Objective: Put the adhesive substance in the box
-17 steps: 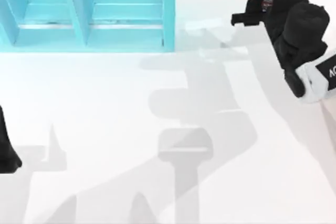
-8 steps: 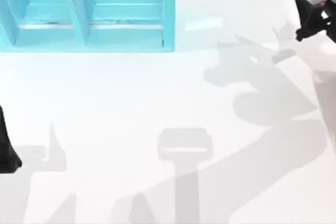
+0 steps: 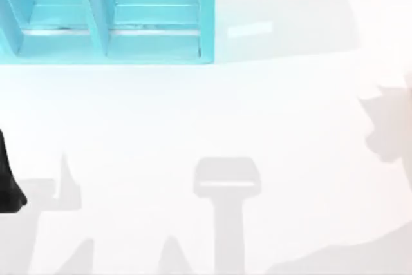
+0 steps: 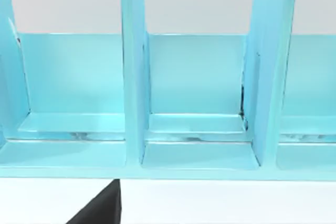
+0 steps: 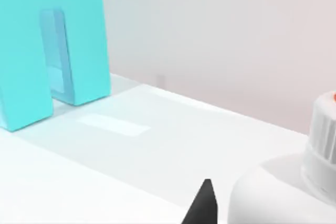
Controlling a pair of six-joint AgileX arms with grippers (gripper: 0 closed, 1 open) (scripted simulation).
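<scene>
From above, the tall turquoise divided box (image 3: pixel 109 14) stands at the far left of the white table (image 3: pixel 193 114). A black part of the left arm (image 3: pixel 8 178) sits at the table's left edge.

The left wrist camera faces the box's open compartments, a dark fingertip (image 4: pixel 102 208) low in the picture; how its jaws stand I cannot tell.

The right wrist camera sits close against the small white plastic glue bottle (image 5: pixel 283 187), apparently held, beside one black fingertip (image 5: pixel 202 205).
</scene>
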